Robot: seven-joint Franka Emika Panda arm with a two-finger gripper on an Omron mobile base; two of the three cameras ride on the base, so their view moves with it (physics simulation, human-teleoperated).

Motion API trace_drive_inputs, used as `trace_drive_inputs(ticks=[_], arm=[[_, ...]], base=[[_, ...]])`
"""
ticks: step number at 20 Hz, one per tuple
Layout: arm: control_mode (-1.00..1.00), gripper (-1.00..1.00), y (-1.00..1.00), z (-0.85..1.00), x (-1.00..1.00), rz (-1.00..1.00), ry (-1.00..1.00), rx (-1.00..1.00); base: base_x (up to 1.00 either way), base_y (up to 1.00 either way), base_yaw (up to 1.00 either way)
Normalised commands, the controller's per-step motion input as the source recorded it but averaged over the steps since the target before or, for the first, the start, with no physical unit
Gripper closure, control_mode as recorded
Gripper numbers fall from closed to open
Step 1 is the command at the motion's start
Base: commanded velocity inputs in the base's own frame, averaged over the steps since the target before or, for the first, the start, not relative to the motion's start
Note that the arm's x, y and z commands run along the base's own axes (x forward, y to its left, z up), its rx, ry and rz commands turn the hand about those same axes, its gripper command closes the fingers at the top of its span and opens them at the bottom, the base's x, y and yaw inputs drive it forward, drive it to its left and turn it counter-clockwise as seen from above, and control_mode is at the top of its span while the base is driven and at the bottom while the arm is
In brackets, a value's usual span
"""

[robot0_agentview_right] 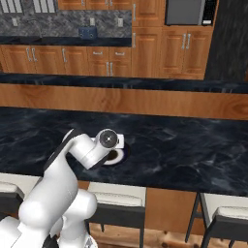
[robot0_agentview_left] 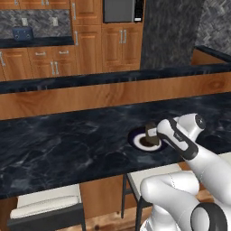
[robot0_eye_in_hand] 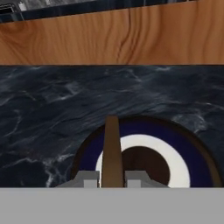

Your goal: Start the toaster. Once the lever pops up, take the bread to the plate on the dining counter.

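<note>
My gripper (robot0_eye_in_hand: 112, 179) is shut on the bread (robot0_eye_in_hand: 112, 148), a thin brown slice held upright and seen edge-on between the two fingers. It hangs just over the plate (robot0_eye_in_hand: 188, 144), whose dark blue rim and white inner ring lie on the black marbled dining counter (robot0_eye_in_hand: 43, 100). From the left base view the bread (robot0_agentview_left: 151, 131) sits at the hand's tip above the plate (robot0_agentview_left: 135, 137). In the right base view my arm hides most of the plate (robot0_agentview_right: 119, 156). The dark-blue toaster (robot0_agentview_left: 21, 34) stands far off on the back worktop, toaster (robot0_agentview_right: 88, 33).
A raised wooden ledge (robot0_agentview_left: 90, 97) backs the dining counter (robot0_agentview_left: 54, 144). White-seated stools (robot0_agentview_left: 45, 200) (robot0_agentview_right: 116, 193) stand under the counter's near edge. Wooden cabinets and a microwave (robot0_agentview_left: 122, 10) line the far wall.
</note>
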Motion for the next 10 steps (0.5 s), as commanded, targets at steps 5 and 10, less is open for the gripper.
trace_drive_inputs(ticks=[5,10], arm=[[-1.0,1.0,0.0,0.0,0.0,0.0,0.0,0.0],[-1.0,1.0,0.0,-0.1,0.0,0.0,0.0,0.0]], base=[[0.0,0.0,0.0],[0.0,0.0,0.0]])
